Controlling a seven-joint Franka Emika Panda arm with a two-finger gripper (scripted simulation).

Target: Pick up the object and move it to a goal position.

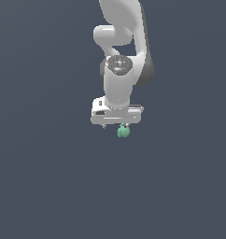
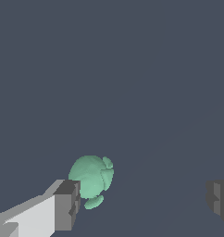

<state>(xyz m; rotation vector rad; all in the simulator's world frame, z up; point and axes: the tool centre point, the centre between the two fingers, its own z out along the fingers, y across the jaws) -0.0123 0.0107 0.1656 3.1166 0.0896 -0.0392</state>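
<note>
- Pincer (image 2: 142, 203) fingers (image 2: 67, 206) were seen spread wide, nothing pinched between them.
- Teal-green object (image 2: 90, 178) was seen just beside one finger, below the white arm (image 1: 118, 86).

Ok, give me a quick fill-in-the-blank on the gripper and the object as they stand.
1. The object is coloured ____.
2. In the wrist view, the gripper has its jaws ____.
3. One finger is right beside the object; the other finger stands ____ from it.

Missing words: teal-green; open; apart
</note>
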